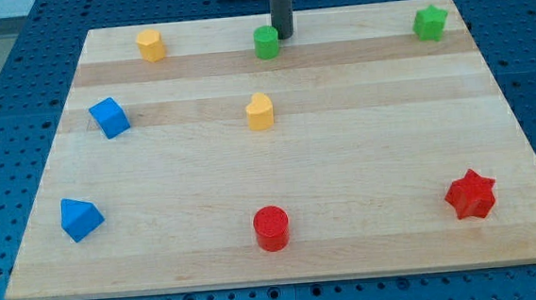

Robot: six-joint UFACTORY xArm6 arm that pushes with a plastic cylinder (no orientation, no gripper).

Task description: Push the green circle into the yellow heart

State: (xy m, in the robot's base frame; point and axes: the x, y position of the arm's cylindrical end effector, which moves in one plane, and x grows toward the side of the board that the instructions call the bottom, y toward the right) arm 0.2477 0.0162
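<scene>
The green circle (266, 42) stands near the top middle of the wooden board. The yellow heart (260, 111) stands below it, near the board's centre, well apart from it. My tip (284, 35) is down at the board's top edge, just right of the green circle and touching or almost touching its upper right side. The dark rod rises out of the view's top.
A yellow hexagon (151, 45) is at top left, a green star (430, 22) at top right. A blue cube (109, 117) and a blue triangle (81, 219) are at left. A red circle (272, 228) is at bottom middle, a red star (471, 194) at bottom right.
</scene>
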